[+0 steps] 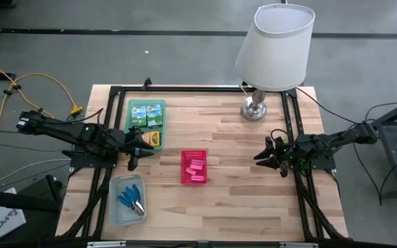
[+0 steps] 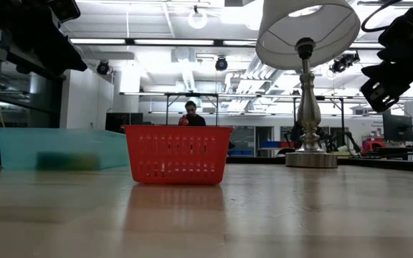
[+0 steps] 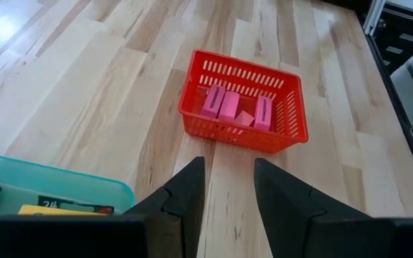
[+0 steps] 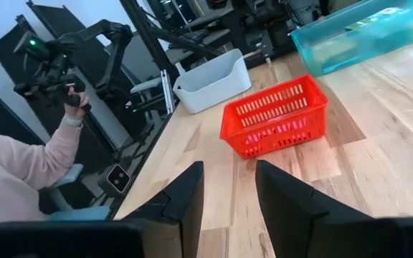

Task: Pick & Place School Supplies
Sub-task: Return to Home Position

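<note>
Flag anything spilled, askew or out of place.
Nothing stands out. Pink erasers lie inside the red basket, boxes in the green tray, scissors in the clear bin, lamp upright; left end effector and right end effector open, empty.

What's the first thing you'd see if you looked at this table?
The bright red basket in the middle of the table, with pink erasers lying inside it. Next, the big white lamp near the table's far right corner. The left gripper and right gripper hang open at the sides, holding nothing.
</note>
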Robot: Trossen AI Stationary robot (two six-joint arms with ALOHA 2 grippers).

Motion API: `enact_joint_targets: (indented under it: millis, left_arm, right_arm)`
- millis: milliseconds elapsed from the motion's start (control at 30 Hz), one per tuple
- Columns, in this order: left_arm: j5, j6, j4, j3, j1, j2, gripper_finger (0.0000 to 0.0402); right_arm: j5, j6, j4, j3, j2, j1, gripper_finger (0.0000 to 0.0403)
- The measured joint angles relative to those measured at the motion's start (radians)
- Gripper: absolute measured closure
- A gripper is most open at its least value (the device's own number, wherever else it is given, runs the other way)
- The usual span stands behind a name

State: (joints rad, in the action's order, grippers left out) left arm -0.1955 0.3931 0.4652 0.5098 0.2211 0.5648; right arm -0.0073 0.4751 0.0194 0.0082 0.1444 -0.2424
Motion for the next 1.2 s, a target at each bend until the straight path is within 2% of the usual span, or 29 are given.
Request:
enact_joint_targets:
  millis: [633, 833, 1200]
  left_arm:
    - [0.022, -0.001, -0.003, 0.000, 0.000, 0.000, 0.0285]
    - [0.069, -0.030, -0.011, 0.000, 0.000, 0.000, 0.0285]
    - [0.062, -0.095, -0.010, 0.000, 0.032, -0.029, 0.0285]
  right_arm:
    - [-0.011, -0.016, -0.006, -0.001, 0.000, 0.000, 0.0284]
    - [-0.011, -0.016, -0.006, -0.001, 0.000, 0.000, 0.0284]
    - [-0.011, -0.016, -0.005, -0.002, 0.000, 0.000, 0.0284]
